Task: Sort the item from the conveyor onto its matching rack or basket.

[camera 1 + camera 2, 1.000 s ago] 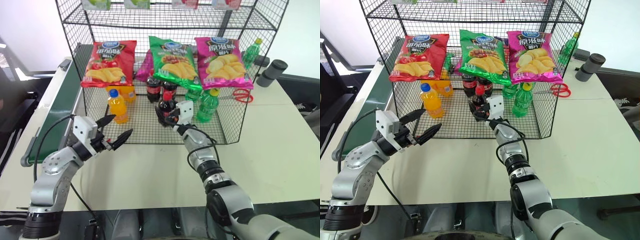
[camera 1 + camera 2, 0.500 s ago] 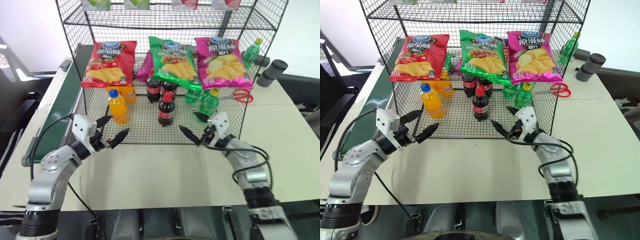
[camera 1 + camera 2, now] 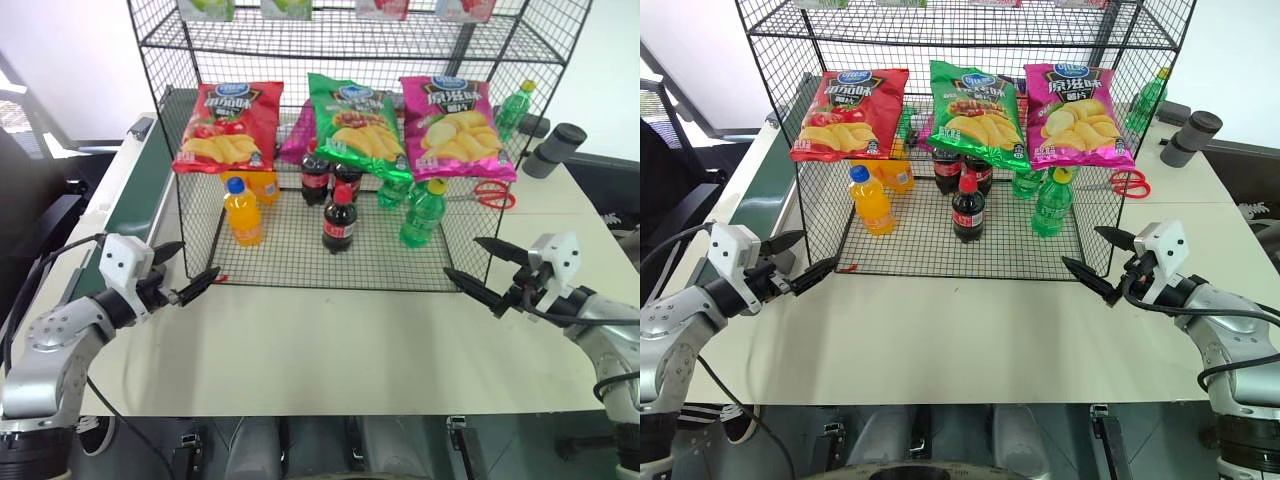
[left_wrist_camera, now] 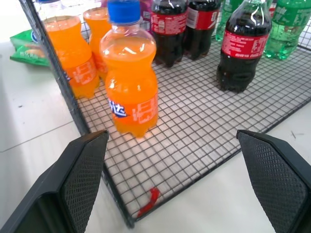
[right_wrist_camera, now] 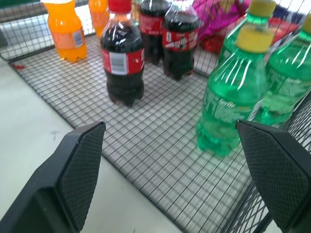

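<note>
Head views: the cola bottle (image 3: 338, 219) stands upright on the grid floor of the black wire rack (image 3: 330, 262), roughly mid-floor and forward of two more cola bottles (image 3: 329, 178) set toward the back. An orange-drink bottle (image 3: 242, 212) stands to its left, a green bottle (image 3: 422, 212) to its right. Three crisp bags, red (image 3: 228, 127), green (image 3: 353, 123) and pink (image 3: 455, 114), hang across the rack front above the bottles. The conveyor (image 3: 140, 195) runs along the rack's left side. The left gripper (image 3: 190, 281) hovers over the white table (image 3: 330, 335) just off the rack's front left corner, fingers spread and empty. The right gripper (image 3: 488, 271) hovers off the front right corner, fingers likewise spread, holding nothing. Red scissors (image 3: 492, 196) lie on the table behind the rack to the right. Left wrist view: the two black fingers (image 4: 80, 182) stand wide apart with nothing between them; beyond them are the orange-drink bottle (image 4: 129, 80) near the rack edge and the cola bottle (image 4: 243, 46) farther in, upright on the mesh. Right wrist view: fingers (image 5: 80, 166) released, well apart; the cola bottle (image 5: 123, 58) stands clear of both, with green bottles (image 5: 233, 102) to one side.
</note>
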Controlling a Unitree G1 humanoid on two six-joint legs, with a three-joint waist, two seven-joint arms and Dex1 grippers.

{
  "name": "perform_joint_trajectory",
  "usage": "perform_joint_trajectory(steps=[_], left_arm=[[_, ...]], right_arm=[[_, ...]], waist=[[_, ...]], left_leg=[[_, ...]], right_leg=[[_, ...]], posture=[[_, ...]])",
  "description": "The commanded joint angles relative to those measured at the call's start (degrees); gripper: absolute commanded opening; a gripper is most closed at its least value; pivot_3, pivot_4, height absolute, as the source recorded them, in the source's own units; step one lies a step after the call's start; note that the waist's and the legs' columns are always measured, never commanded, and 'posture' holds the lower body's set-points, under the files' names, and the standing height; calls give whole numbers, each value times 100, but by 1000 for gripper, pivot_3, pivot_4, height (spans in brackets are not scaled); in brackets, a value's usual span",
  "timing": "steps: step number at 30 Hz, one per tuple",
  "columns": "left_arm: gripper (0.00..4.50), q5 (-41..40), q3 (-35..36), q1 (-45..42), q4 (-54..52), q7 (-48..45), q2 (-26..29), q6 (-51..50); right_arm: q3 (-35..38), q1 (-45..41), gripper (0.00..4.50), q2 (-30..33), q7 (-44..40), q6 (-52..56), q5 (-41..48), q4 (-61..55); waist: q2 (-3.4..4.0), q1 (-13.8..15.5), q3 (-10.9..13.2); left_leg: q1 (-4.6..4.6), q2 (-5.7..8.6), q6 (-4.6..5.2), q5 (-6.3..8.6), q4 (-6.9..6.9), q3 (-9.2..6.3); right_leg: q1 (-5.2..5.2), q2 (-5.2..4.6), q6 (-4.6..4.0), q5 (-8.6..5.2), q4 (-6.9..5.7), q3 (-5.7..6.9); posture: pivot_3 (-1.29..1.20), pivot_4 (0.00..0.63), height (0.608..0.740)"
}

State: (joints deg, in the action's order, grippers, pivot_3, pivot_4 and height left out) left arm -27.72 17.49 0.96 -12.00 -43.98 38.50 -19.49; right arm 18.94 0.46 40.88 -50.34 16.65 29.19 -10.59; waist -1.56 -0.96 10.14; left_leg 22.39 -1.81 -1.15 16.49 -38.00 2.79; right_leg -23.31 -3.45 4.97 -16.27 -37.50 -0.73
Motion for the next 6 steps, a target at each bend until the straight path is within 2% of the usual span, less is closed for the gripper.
perform_joint_trajectory(steps=[1,6], left_arm=[[4500,-59,198,25,-39,-122,108,81],[4500,-56,207,30,4,-237,131,115]], right_arm=[[286,2,4461,124,-13,-63,73,-122],[307,-29,4461,143,57,-32,68,-157]], waist=[[0,20,0],[0,24,0]], left_leg=[[1,0,0,0,0,0],[1,1,0,0,0,0]], right_leg=[[0,0,0,0,1,0],[0,0,0,0,2,1]], posture=[[0,150,740],[0,150,740]])
